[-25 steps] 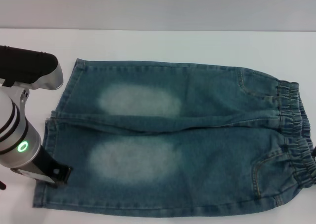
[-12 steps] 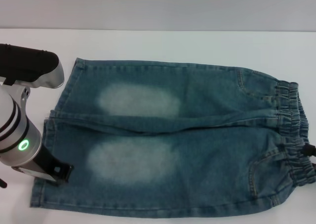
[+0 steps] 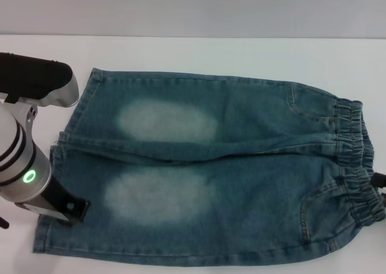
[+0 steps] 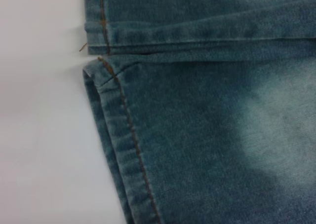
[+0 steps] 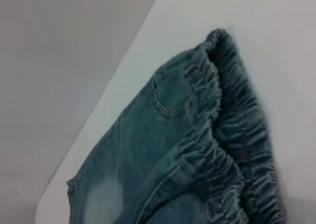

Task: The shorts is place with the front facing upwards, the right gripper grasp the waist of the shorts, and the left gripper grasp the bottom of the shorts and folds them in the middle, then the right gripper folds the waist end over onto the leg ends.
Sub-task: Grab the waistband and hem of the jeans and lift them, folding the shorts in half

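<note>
at left gripper [image 3: 71, 209]: bottom of the shorts [image 3: 55, 183], touching.

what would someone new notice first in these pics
The blue denim shorts fill the white table, front up, with two pale faded patches on the legs. The gathered waist end lies at the robot's right and the leg ends at its left. The left gripper, on a silver arm with a green ring light, is at the near leg's hem.
</note>
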`<state>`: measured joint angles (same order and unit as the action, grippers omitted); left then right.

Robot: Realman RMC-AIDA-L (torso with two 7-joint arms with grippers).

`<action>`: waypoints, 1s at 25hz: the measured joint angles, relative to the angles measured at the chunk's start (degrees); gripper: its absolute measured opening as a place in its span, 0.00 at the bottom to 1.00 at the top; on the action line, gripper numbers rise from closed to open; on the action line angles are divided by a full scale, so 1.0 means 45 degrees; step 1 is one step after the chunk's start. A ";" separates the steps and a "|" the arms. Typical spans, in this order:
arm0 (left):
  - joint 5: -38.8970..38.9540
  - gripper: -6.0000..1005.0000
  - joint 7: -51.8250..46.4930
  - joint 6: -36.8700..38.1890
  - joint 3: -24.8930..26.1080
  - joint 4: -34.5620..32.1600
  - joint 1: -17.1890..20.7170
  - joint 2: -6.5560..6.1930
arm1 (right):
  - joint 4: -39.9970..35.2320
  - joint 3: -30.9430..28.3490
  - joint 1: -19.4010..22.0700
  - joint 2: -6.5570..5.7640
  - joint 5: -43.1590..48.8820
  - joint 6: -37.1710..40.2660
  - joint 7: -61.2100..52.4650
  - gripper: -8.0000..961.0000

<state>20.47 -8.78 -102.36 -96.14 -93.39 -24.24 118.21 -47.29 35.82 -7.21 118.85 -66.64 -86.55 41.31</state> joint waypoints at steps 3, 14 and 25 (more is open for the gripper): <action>0.0001 0.04 0.0000 0.0006 0.0000 0.0012 -0.0090 0.0001 | -0.0260 -0.0106 -0.0032 -0.0014 -0.0028 -0.0211 -0.0036 0.76; 0.0001 0.05 -0.0071 0.0033 0.0000 0.0032 -0.0257 0.0019 | -0.0481 -0.0130 -0.0106 -0.0044 0.0027 -0.0153 -0.0154 0.76; 0.0001 0.06 -0.0122 0.0000 0.0000 0.0032 -0.0449 0.0000 | -0.0365 -0.0006 -0.0191 -0.0019 0.0384 -0.0083 -0.0164 0.76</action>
<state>20.48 -9.33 -102.36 -96.14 -93.25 -26.26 118.21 -48.94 35.79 -8.07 118.77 -64.92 -86.92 40.57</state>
